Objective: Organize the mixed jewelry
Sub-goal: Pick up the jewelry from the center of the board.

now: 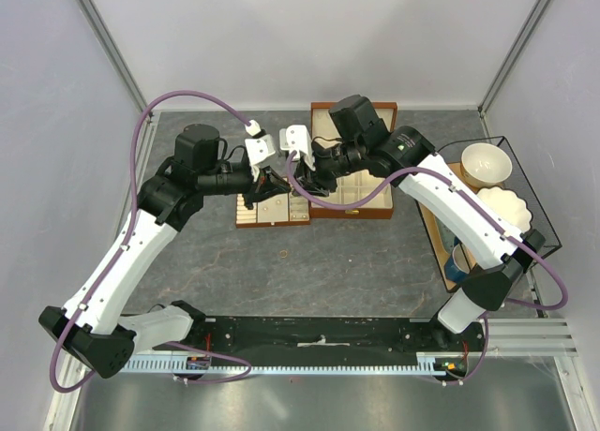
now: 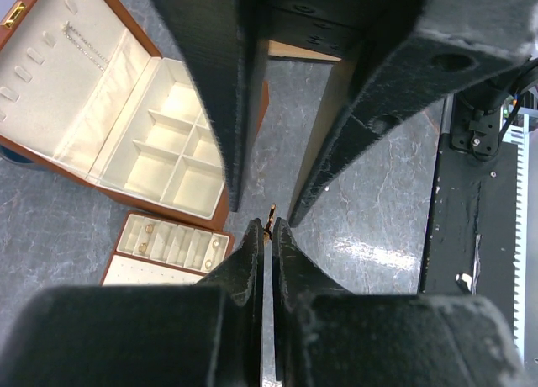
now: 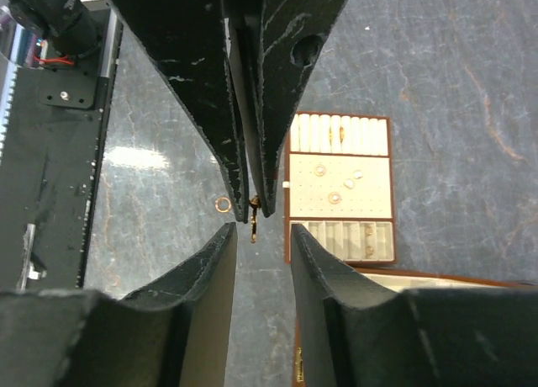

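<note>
**Mid-air hand-over above the table (image 3: 462,67).** Left claw (image 2: 269,232) is pinched tight on a small gold piece (image 2: 270,217) at its very tips. Right claw (image 3: 262,229) stands parted either side of it, probably to pass the piece across. Loose ring (image 3: 223,204) lies below the tips, and the slotted tray (image 3: 374,202) lies beside.

**Small gold piece dangling between two grippers**

The left gripper (image 3: 256,212) is reaching in from the top edge, its two dark fingers pressing together on a small gold piece (image 3: 254,225) that is dangling from their tips. The right gripper (image 3: 262,231) is sitting just below, its jaws standing apart, the piece touching neither finger. A thin ring (image 3: 223,204) is lying on the grey marbled table (image 3: 454,84) just left of the tips. To the right, a brown-framed cream tray (image 3: 374,202) is lying flat, carrying several pale loops (image 3: 334,197) on its middle panel. A black rail (image 3: 50,177) is running along the left side.
</note>
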`<state>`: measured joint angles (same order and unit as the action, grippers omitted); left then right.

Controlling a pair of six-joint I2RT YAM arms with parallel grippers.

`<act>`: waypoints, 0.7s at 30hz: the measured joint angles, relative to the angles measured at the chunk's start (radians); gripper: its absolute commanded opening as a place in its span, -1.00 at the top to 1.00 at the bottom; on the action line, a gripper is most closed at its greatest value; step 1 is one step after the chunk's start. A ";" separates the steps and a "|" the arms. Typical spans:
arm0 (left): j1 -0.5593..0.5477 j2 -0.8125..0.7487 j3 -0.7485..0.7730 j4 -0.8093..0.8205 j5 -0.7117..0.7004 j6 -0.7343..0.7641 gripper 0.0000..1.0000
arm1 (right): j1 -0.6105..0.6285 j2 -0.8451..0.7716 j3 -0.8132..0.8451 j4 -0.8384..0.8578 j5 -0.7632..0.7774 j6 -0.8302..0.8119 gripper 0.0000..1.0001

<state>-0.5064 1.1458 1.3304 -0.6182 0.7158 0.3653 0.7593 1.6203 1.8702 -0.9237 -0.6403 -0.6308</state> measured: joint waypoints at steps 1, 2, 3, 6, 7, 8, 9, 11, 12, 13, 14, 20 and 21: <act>0.000 0.000 0.000 0.000 0.000 0.000 0.97 | 0.000 0.000 0.000 0.003 0.003 0.003 0.14; 0.000 0.000 0.000 0.000 0.000 0.000 0.97 | 0.000 0.000 0.000 0.006 0.008 0.003 0.06; 0.000 0.000 0.000 0.000 0.000 0.000 0.97 | 0.000 0.000 0.000 0.008 0.010 0.004 0.03; 0.000 0.000 0.000 0.000 0.000 0.000 0.97 | 0.000 -0.002 0.000 0.011 0.018 0.008 -0.05; 0.000 0.000 0.000 0.000 0.000 0.000 0.97 | 0.000 -0.003 -0.001 0.012 0.021 0.008 -0.08; 0.000 0.000 0.000 0.000 -0.001 0.000 0.97 | 0.000 -0.006 -0.004 0.015 0.024 0.007 -0.08; 0.000 0.000 0.000 0.000 -0.003 0.000 0.97 | 0.000 -0.008 -0.008 0.018 0.031 0.007 -0.08; 0.000 0.000 0.000 0.000 -0.010 0.000 0.97 | 0.000 -0.017 -0.020 0.021 0.048 0.006 -0.08; 0.000 0.000 -0.002 0.000 -0.012 0.002 0.97 | 0.000 -0.021 -0.026 0.022 0.055 0.005 -0.09; 0.000 0.000 -0.003 -0.001 -0.019 0.005 0.97 | 0.000 -0.026 -0.033 0.024 0.064 0.002 -0.09; 0.000 0.000 -0.006 -0.001 -0.031 0.012 0.97 | 0.000 -0.034 -0.042 0.026 0.075 0.000 -0.08; 0.000 0.002 -0.044 -0.015 -0.089 0.056 0.97 | -0.022 -0.083 -0.086 0.026 0.101 -0.013 -0.09; 0.002 0.003 -0.049 -0.019 -0.093 0.061 0.97 | -0.028 -0.090 -0.090 0.027 0.103 -0.013 -0.09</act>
<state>-0.5049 1.1488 1.2812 -0.6369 0.6228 0.4263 0.7315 1.5307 1.7802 -0.8970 -0.5377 -0.6441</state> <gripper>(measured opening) 0.036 0.546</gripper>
